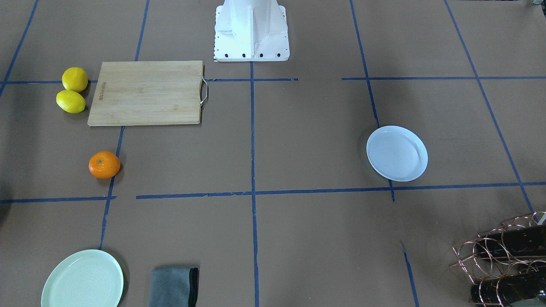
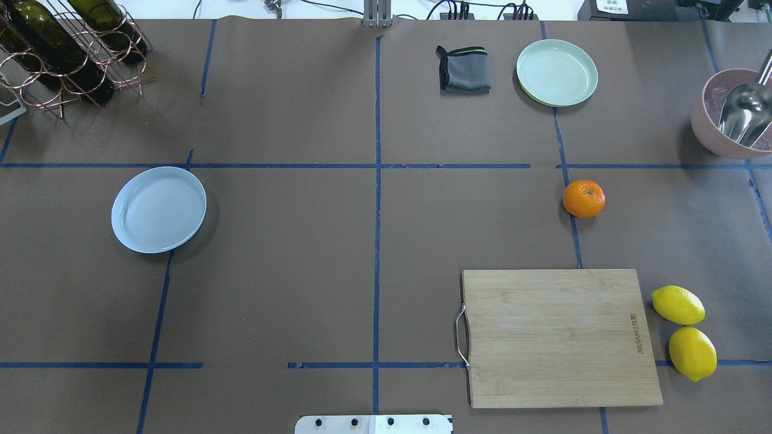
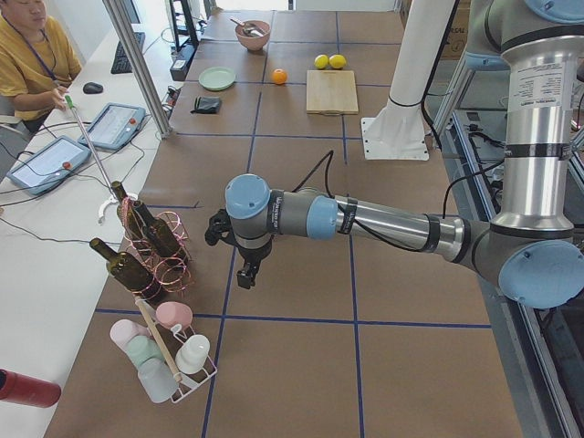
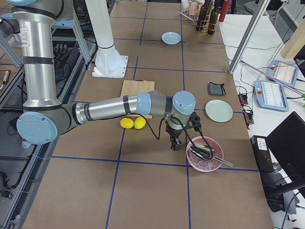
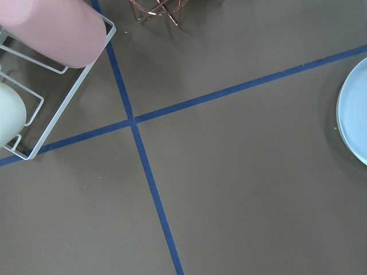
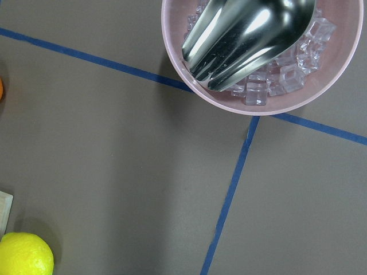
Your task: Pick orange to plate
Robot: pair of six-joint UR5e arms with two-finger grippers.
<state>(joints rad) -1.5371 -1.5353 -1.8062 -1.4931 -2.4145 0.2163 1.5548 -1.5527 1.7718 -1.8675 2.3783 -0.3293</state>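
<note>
The orange (image 2: 584, 199) lies on the brown table on the robot's right half, beyond the cutting board; it also shows as the orange (image 1: 104, 164) and as a sliver, the orange (image 6: 1, 89). The bluish-white plate (image 2: 158, 209) sits empty on the left half, and its rim shows as the plate (image 5: 355, 114). My left gripper (image 3: 245, 274) hangs near the wine rack. My right gripper (image 4: 175, 143) hangs beside the pink bowl. Both show only in side views, so I cannot tell whether they are open or shut.
A bamboo cutting board (image 2: 561, 337) with two lemons (image 2: 684, 331) beside it lies at the near right. A mint-green plate (image 2: 556, 72) and a grey cloth (image 2: 463, 69) lie far right. A pink bowl (image 2: 733, 114) holds ice and a scoop. A wine rack (image 2: 66, 51) stands far left.
</note>
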